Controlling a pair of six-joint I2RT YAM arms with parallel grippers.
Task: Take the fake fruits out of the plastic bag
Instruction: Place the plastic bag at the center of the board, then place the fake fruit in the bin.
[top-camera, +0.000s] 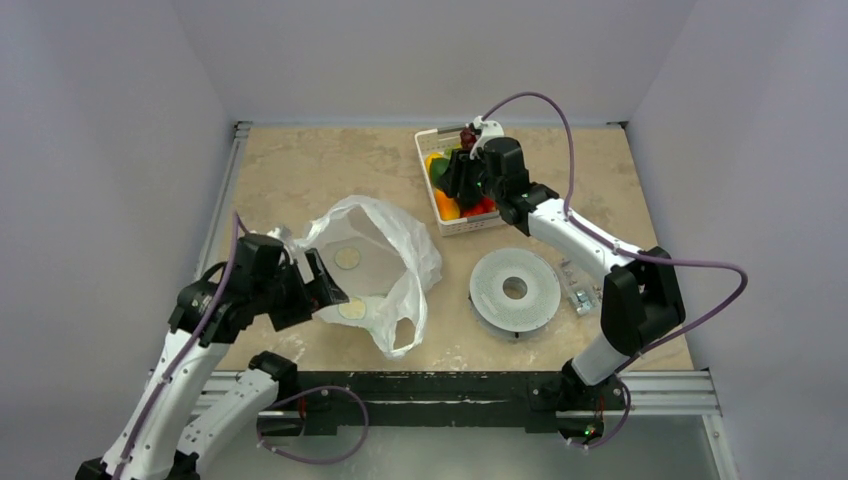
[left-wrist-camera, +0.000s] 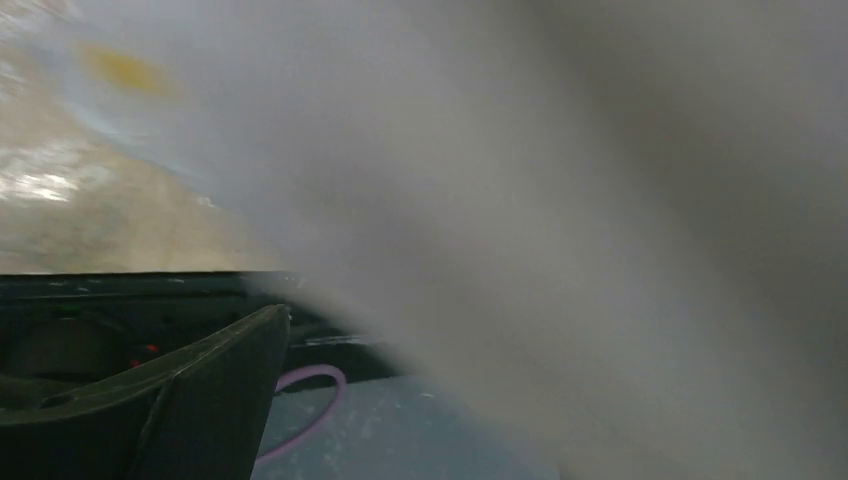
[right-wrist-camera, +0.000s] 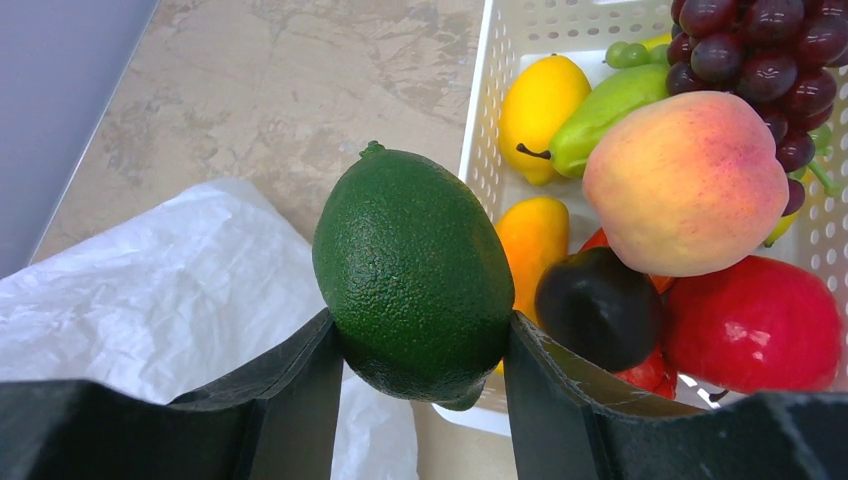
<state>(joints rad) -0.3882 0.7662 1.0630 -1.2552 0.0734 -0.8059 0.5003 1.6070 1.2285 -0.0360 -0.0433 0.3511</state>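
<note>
My right gripper (right-wrist-camera: 420, 338): closed on the green avocado-like fruit (right-wrist-camera: 410, 270), one finger on each flank, just below its widest part.
Where that fruit is: out of the bag, held in the air at the rim of the white basket (right-wrist-camera: 480, 130). It isn't set down yet.
How it handles: I judge it light, hollow and rigid. The pebbled skin gives some bite, but the rounded sides could squirt out, so a hold across the belly suits it.
Basket contents: peach (right-wrist-camera: 685, 180), dark red grapes (right-wrist-camera: 760, 50), a yellow fruit (right-wrist-camera: 540, 110), a green pear-shaped one (right-wrist-camera: 605, 110), an orange one (right-wrist-camera: 535, 235), a dark plum-like one (right-wrist-camera: 600, 310) and a red fruit (right-wrist-camera: 755, 325), all piled close.
Plastic bag (top-camera: 380, 250): thin, limp and crinkly. It lies slack on the table, close beside the basket, mouth gaping. I see printed discs but no fruit inside, though the folds hide some of it.
My left gripper (top-camera: 322, 288): at the bag's near edge. Film smothers its camera, but it's open, not pinching.
</note>
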